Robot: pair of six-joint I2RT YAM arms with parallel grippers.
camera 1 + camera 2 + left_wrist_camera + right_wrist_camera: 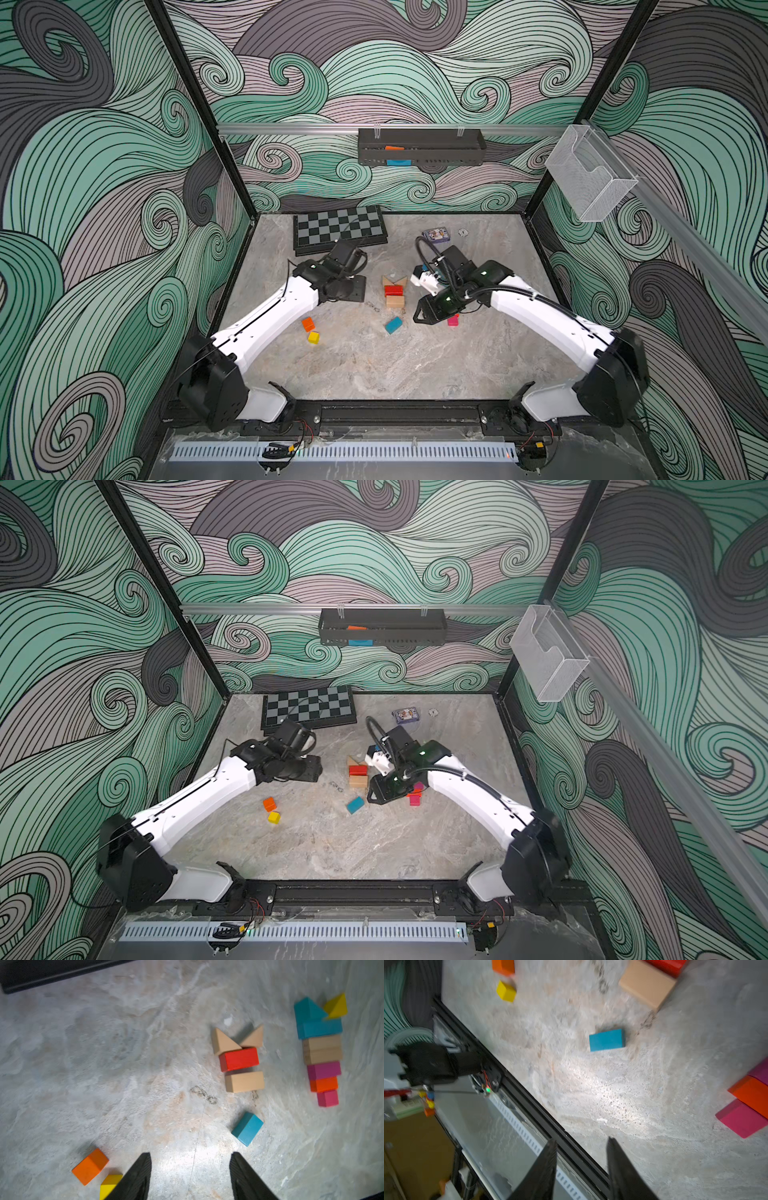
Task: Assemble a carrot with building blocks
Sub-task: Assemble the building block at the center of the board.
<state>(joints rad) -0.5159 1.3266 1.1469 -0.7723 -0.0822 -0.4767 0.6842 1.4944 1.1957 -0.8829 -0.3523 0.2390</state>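
The building blocks lie on the marbled table. In the left wrist view a column runs from a teal wedge [307, 1009] and yellow wedge [336, 1006] through a teal bar, tan bars [322, 1049], a magenta bar and an orange bar to a pink cube [328, 1098]. Beside it stand two tan wedges [225, 1042], a red bar [239, 1059] and a tan bar [245, 1081]. A teal block [393, 325], orange cube [308, 323] and yellow cube [313, 337] lie loose. My left gripper [190, 1154] is open and empty. My right gripper [581, 1139] is open above the middle of the table, its arm covering most of the column in both top views.
A grey-black chequered board [338, 226] lies at the back left, a small blue card box [435, 235] at the back right. A black tray [421, 147] hangs on the rear rail and a clear box [590, 174] on the right rail. A black frame rail [529, 1097] borders the front.
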